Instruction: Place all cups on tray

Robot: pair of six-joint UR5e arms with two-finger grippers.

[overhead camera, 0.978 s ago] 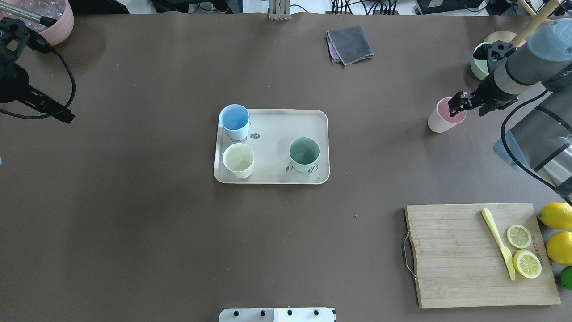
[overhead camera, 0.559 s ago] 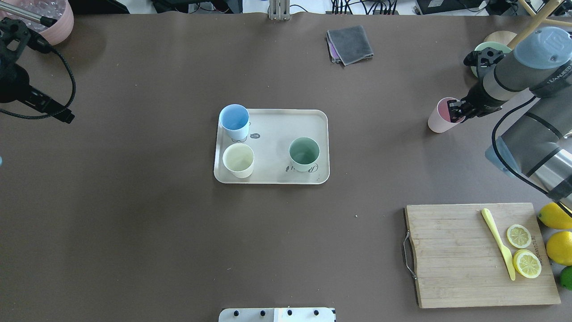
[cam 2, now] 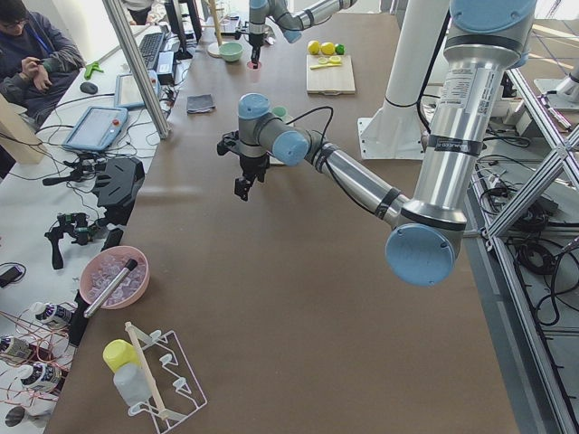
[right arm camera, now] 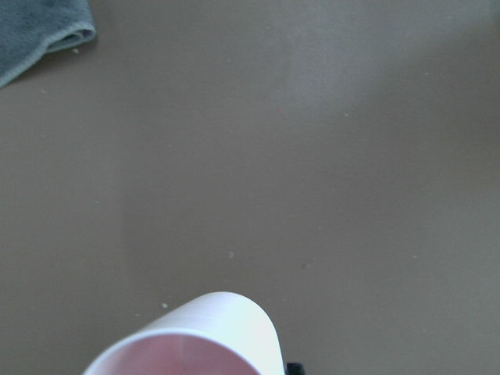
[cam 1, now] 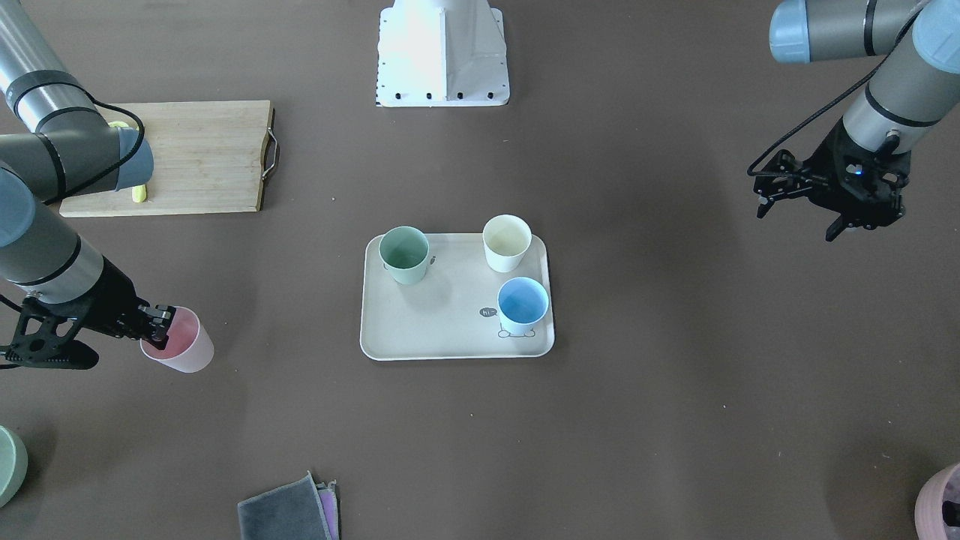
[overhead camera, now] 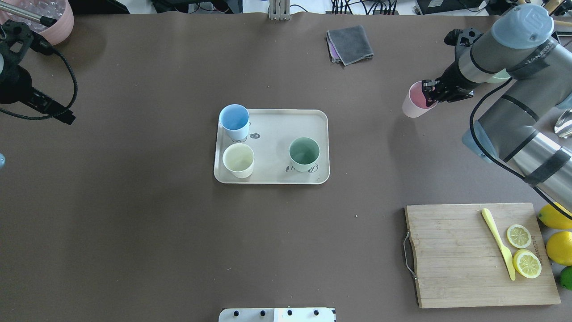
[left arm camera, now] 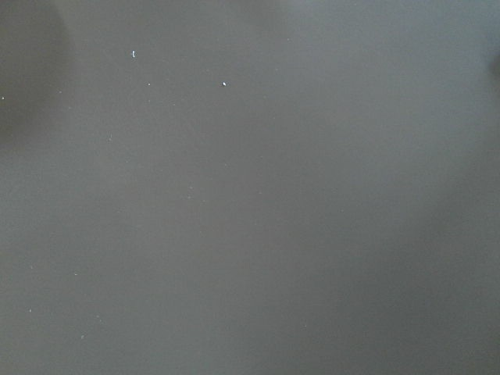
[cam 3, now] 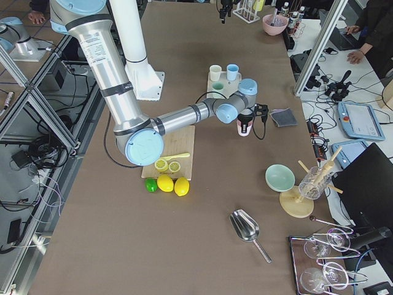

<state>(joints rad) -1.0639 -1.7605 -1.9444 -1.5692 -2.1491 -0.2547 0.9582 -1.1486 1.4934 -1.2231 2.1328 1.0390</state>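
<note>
The beige tray (overhead camera: 272,112) lies mid-table and also shows in the front view (cam 1: 442,334). On it stand the light blue cup (overhead camera: 234,120), the cream-white cup (overhead camera: 238,159) and the mint green cup (overhead camera: 304,153). My right gripper (overhead camera: 431,93) is shut on the rim of the pink cup (overhead camera: 413,106) and holds it above the table, to the right of the tray. The pink cup's rim fills the bottom of the right wrist view (right arm camera: 203,336). My left gripper (cam 1: 862,225) is open and empty, far to the left of the tray.
A wooden cutting board (overhead camera: 451,255) with a yellow knife and lemon slices lies at the near right, with lemons beside it. A grey cloth (overhead camera: 350,44) lies at the far side. A sage-green bowl (cam 1: 7,461) and a mauve-pink pot (overhead camera: 56,24) stand at the far corners.
My right gripper closed on the pink cup's rim, lifted it and carried it left and away from the robot. The left arm and the tray's cups have not moved.
</note>
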